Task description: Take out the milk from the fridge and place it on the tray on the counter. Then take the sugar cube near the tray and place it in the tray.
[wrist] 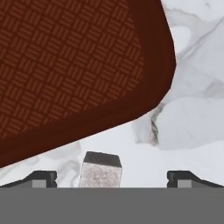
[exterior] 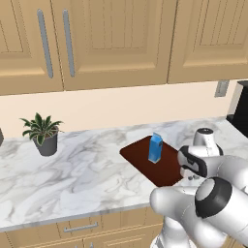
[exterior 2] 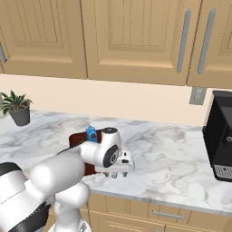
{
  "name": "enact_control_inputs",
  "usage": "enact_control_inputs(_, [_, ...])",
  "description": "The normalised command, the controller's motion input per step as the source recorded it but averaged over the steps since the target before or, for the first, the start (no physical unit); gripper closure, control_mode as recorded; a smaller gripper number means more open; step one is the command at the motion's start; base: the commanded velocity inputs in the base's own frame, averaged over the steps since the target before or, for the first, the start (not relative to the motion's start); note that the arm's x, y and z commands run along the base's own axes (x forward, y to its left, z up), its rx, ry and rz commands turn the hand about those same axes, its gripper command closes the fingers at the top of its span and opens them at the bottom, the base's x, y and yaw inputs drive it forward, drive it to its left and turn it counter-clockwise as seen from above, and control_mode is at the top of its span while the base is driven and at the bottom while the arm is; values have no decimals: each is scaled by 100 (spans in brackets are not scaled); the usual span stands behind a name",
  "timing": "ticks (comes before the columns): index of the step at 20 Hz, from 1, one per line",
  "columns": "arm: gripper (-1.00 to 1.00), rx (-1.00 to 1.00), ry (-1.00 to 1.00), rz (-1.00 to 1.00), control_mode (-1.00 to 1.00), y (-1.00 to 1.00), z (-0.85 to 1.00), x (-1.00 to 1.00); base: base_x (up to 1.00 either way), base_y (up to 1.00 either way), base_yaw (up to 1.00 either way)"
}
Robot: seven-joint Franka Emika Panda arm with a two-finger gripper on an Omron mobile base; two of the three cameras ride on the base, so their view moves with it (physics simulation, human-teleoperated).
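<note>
The blue milk carton (exterior: 155, 147) (exterior 2: 91, 133) stands upright on the reddish-brown tray (exterior: 140, 154) (exterior 2: 74, 139) (wrist: 78, 65) on the marble counter (exterior: 72, 169) (exterior 2: 172, 158). My gripper (exterior: 193, 178) (exterior 2: 114, 174) (wrist: 113, 179) hangs low over the counter just off the tray's near right corner, pointing down, and it is open. The small whitish sugar cube (wrist: 101, 173) lies on the marble between the two fingertips, closer to the left fingertip (wrist: 41, 178), and nothing touches it. The fridge is out of view.
A potted plant (exterior: 44, 133) (exterior 2: 17, 108) stands at the counter's far left. A black coffee machine (exterior 2: 219, 140) (exterior: 240, 114) stands at the right by a wall outlet (exterior 2: 197, 96). Wooden wall cabinets hang overhead. The counter's front edge runs just below the hand.
</note>
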Motion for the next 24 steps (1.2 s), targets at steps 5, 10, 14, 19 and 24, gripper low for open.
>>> enact_control_inputs(5, [-100, 0, 0, 0, -100, 0, -13, 0, 0, 0, 0])
enact_control_inputs(10, [-100, 3, 0, 0, -100, 0, -14, 0, 0, 0, 0])
enact_control_inputs(14, [100, 5, 0, 0, -100, 0, -15, 0, 0, 0, 0])
enact_control_inputs(19, [100, 5, 0, 0, -100, 0, -15, 0, 0, 0, 0])
enact_control_inputs(24, [100, 1, -5, 0, -100, 0, -11, -1, 0, 0, 0])
